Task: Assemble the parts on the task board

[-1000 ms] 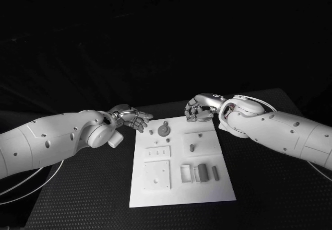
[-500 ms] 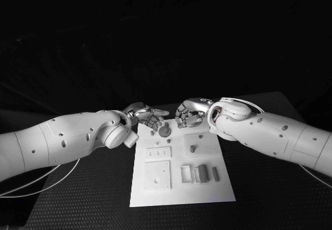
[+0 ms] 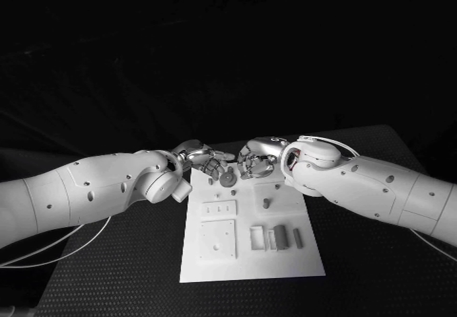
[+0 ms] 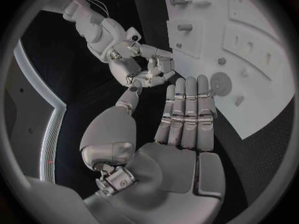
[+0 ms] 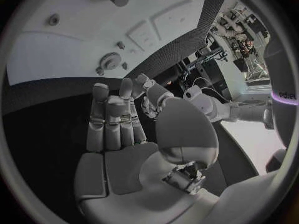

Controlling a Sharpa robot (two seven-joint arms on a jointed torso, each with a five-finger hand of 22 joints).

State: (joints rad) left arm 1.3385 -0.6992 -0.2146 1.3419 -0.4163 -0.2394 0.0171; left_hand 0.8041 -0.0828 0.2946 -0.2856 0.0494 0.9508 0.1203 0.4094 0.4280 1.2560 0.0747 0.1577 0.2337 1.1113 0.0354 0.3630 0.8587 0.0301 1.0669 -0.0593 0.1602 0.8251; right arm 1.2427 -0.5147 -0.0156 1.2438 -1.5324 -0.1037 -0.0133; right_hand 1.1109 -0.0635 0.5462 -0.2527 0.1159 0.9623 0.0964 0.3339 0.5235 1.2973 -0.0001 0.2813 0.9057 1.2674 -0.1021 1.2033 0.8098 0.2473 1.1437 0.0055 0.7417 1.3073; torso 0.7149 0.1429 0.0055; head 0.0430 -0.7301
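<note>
This is a robotics lab or test workshop rather than a home. A white task board [image 3: 249, 228] drilled with slots and pegs lies on a black, textured table [image 3: 371, 264], the sort of fixture used for assembly trials. Beyond the table's far edge the surroundings are dark. In the right wrist view, off past the table's side, stand cluttered equipment racks [image 5: 239, 22] and loose cables [image 5: 202, 82].

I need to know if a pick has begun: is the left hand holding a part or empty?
Empty. In its wrist view the left hand has straight fingers and a bare palm, short of the round gear lying on the task board.
</note>
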